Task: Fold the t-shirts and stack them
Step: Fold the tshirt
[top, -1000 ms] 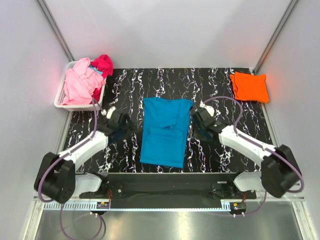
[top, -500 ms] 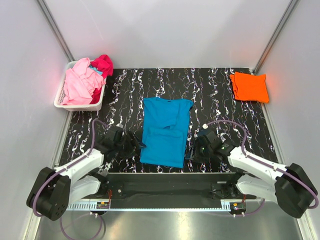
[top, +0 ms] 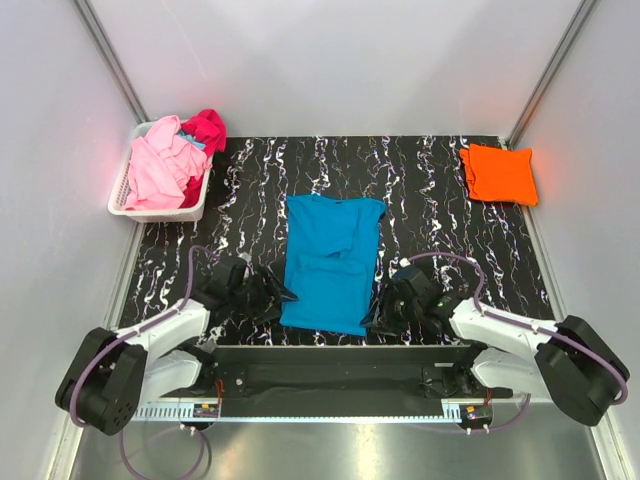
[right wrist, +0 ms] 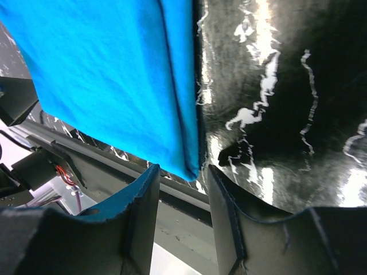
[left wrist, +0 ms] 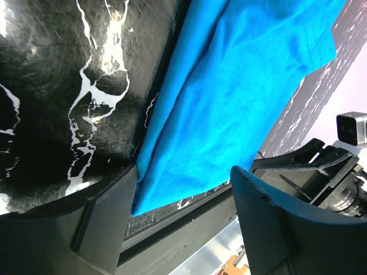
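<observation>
The coming move depends on the near hem of the turquoise t-shirt [top: 330, 265], which lies flat on the table [top: 440, 230] with its sleeves folded in, so it makes one long strip. Its long axis runs from the arm bases toward the far wall, and the hem is the short end closest to you. The left gripper [top: 275, 293] sits low just to the left of that shirt's near-left corner. Its fingers [left wrist: 106, 220] stand wide apart with the corner lying between them, not pinched. The right gripper [top: 375, 318] sits just to the right of the near-right corner. Its fingers [right wrist: 226, 217] are also apart (the gap is much narrower than on the left), and the corner only reaches into the mouth of the gap. Each arm is nearer to its own corner, so I think both must close together. By count you have one turquoise t-shirt, one orange t-shirt [top: 498, 173] already folded far to the right of it, and one pink t-shirt [top: 160, 165] and one magenta t-shirt [top: 207, 128] heaped in one white basket [top: 150, 213] far to its left. A small blue-green scrap also shows in that heap, but I cannot tell what it is.
</observation>
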